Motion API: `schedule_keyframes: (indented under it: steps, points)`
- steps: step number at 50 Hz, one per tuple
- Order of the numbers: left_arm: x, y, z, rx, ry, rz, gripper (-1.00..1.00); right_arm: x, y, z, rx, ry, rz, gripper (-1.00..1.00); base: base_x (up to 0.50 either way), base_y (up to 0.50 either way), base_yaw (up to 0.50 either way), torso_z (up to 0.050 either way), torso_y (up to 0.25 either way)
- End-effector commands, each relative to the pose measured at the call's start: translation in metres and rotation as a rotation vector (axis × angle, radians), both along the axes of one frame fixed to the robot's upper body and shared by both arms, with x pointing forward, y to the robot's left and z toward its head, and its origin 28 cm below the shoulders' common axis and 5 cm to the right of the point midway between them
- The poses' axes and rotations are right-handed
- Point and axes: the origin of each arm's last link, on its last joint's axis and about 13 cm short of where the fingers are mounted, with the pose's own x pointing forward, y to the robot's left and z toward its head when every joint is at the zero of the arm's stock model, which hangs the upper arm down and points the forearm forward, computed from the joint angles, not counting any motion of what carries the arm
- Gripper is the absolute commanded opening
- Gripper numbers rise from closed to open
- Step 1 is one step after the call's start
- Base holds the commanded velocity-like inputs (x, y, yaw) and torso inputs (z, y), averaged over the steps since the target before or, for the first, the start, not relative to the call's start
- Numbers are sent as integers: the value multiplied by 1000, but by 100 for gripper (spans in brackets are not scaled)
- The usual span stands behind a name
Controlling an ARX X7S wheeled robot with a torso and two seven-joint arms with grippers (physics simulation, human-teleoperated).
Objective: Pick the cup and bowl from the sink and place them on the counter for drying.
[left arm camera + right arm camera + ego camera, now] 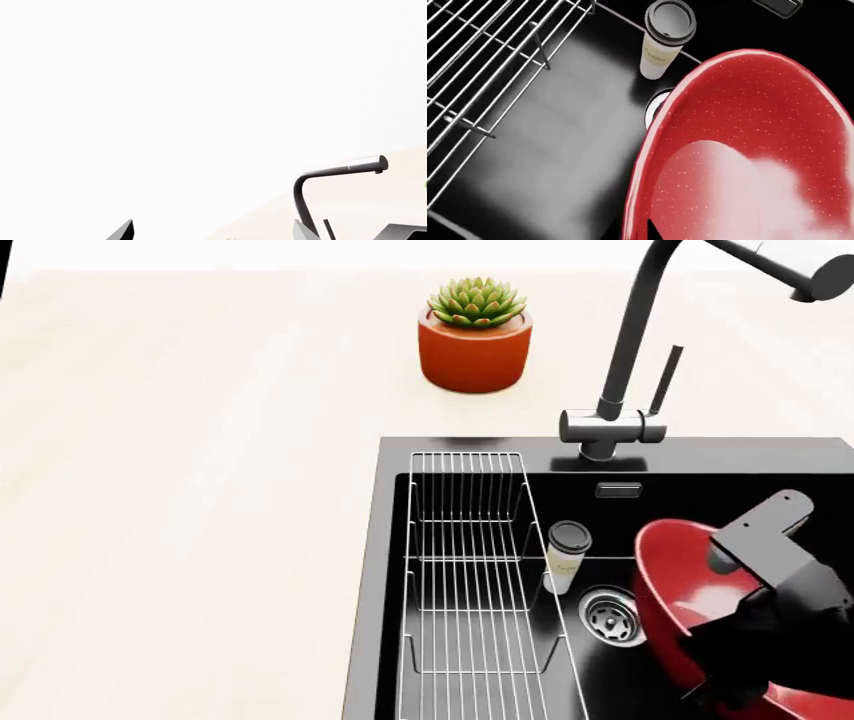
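The bowl [674,585] fills the right side of the sink [387,570] — very wide, round, deep red, with fine pale speckles across a glossy inside that throws back a broad white sheen in the right wrist view [747,150]. It sits tilted, its near rim raised toward the camera in that close view, its edge lying over part of the steel drain [611,617]. Just beside it stands the cup [566,556], upright on the black basin floor, slim and off-white with a dark round lid and a faint printed band on its side [664,37]; it is far smaller than the bowl and stands between the bowl's rim and the wire rack [467,580]. The rack occupies the left part of the basin and holds nothing that I can see. The right gripper [767,640] is down over the bowl's inside, dark and bulky with a grey bracket above it — whether its fingers are spread or closed on the rim I cannot tell, since the fingertips are hidden. The left gripper [123,231] shows as two fingertips at the bottom edge of its wrist view, with the faucet and part of the sink at the right; its fingers are set wide apart. Behind the basin rises the dark gooseneck faucet [627,360], and on the pale beige counter [187,490] sits an orange pot with a green succulent [475,335], well apart from the sink.
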Motion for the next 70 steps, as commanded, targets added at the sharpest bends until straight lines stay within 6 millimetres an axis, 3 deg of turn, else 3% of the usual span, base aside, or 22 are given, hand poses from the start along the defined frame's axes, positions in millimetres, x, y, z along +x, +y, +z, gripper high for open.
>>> schedule_keyframes:
  steps: [1,13,21,35,48,70]
  points:
    - [0,0,1,0,-2,1,100,-19,-7,32,-14,-4,37,-100,0,0,0,0,0]
    - [-1,0,2,-1,-5,4,100,-35,-9,63,-15,-43,112,-100,0,0,0,0,1]
    - [-1,1,0,-4,-6,5,100,-56,-12,92,-31,-80,159,-100,0,0,0,0,0]
    - [-2,0,2,-6,-8,6,100,-77,-3,126,-58,-156,313,-100,0,0,0,0,0]
    - [-2,0,1,-9,-10,9,100,-77,16,151,-82,-231,480,-100,0,0,0,0,0]
    - [-6,5,3,-12,-19,20,100,-61,59,188,-73,-277,716,-100,0,0,0,0,0]
